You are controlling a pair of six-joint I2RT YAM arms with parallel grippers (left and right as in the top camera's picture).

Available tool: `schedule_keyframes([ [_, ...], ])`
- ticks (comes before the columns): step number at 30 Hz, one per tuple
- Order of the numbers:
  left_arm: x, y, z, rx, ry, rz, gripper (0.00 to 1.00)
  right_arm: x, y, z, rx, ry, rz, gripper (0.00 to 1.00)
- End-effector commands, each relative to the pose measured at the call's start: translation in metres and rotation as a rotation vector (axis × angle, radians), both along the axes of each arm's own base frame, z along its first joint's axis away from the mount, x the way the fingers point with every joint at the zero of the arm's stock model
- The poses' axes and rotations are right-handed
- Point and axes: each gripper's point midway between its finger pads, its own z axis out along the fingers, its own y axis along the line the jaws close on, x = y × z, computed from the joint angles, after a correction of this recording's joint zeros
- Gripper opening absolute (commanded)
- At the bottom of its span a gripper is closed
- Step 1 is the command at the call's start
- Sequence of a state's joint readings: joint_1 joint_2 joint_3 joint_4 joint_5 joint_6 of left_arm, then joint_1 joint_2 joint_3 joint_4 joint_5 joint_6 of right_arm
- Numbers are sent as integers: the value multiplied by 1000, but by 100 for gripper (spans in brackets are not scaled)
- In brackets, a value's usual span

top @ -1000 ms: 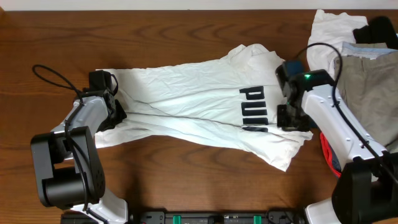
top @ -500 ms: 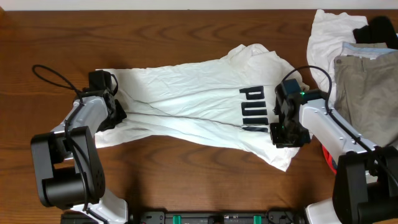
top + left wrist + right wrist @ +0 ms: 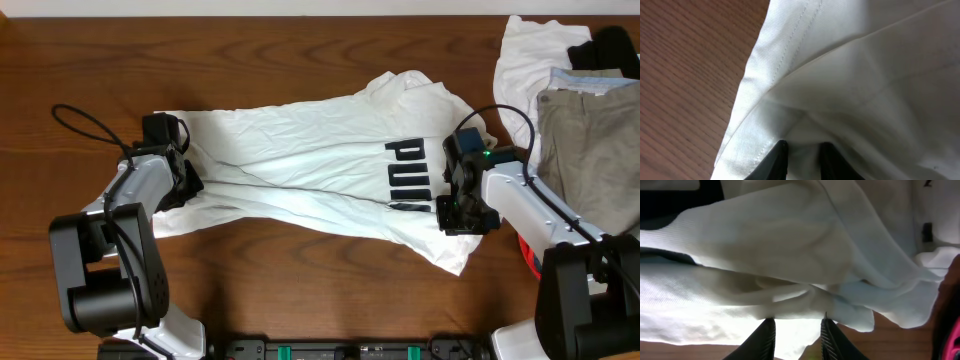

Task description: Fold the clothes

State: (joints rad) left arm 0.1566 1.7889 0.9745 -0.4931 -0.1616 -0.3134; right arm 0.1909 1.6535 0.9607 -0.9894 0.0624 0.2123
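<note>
My left claw is part open over the white shirt. Its two dark fingers stand close together with the cloth unpinched beneath them, right at the shirt's left end, beside the double-stitched hem. My right claw is part open over the same shirt at its right end, just past the dark block lettering. Its two fingers stand a little wider, with no fabric caught between their tips. That makes two claws, both part open over one garment. The shirt lies stretched lengthwise across the wooden table between my arms. It is thin, smooth-woven and creased, with a long fold running along its middle and loose rumpled flaps at the right end. Close to my right claw I see a small dark label on the shirt's cloth. To the right of the shirt, well beyond its printed end, sits one heap of other clothes. In it are one pair of khaki trousers, flat and matte, one crumpled white piece behind them, and one black piece at the far corner. The table around the shirt is dark brown with a visible grain.
</note>
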Motion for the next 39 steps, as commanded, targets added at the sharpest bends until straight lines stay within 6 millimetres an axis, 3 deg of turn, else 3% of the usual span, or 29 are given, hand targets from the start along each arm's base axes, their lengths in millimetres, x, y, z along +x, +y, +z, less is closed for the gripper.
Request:
schedule_keyframes([
  [1,-22,-17,-28,-90,93,-12,24,13,-3,9,-12,-51,-26,29],
  [7,-22,-17,-28,-90,90,-12,24,18,-7,11,-29,-64,48,34],
  [14,-21,-17,-28,-90,89,-12,24,19,-10,11,-47,-68,72,49],
  [19,-21,-17,-28,-90,88,-12,24,19,-9,11,-41,-64,94,51],
  [24,-21,-17,-28,-90,89,-12,24,10,10,8,74,-29,104,50],
  [29,-21,-17,-28,-90,88,-12,24,1,10,3,77,-1,102,46],
  [33,-20,-16,-28,-89,85,-12,24,-2,10,2,82,5,101,30],
  [39,-20,-16,-28,-89,85,-12,24,7,5,3,51,-26,105,36],
])
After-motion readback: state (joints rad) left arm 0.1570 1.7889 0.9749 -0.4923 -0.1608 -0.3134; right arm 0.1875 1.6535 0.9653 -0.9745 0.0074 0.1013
